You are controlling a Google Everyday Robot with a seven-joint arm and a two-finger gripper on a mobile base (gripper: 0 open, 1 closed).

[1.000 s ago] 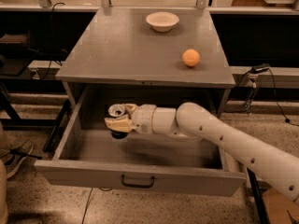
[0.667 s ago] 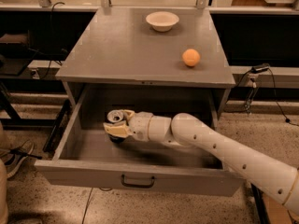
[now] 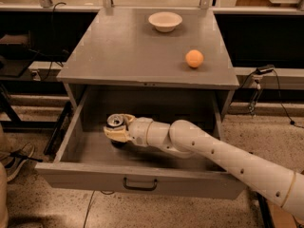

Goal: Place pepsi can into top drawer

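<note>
The top drawer [image 3: 137,180] of the grey cabinet is pulled wide open toward me, its front panel with a small dark handle nearest. The pepsi can [image 3: 114,121] stands upright inside the drawer at its left middle; only its silver top and a dark sliver of its side show. My gripper [image 3: 117,129] reaches in from the right on a white arm and is opening around the can, low in the drawer. The can's bottom is hidden behind the fingers, so I cannot tell whether it rests on the drawer floor.
On the cabinet top [image 3: 118,56] stand a white bowl [image 3: 165,21] at the back and an orange ball [image 3: 194,58] at the right. Dark shelving and cables flank the cabinet. A shoe [image 3: 14,158] lies on the floor at the left.
My gripper has moved down and slightly left with the can, deeper into the open drawer.
</note>
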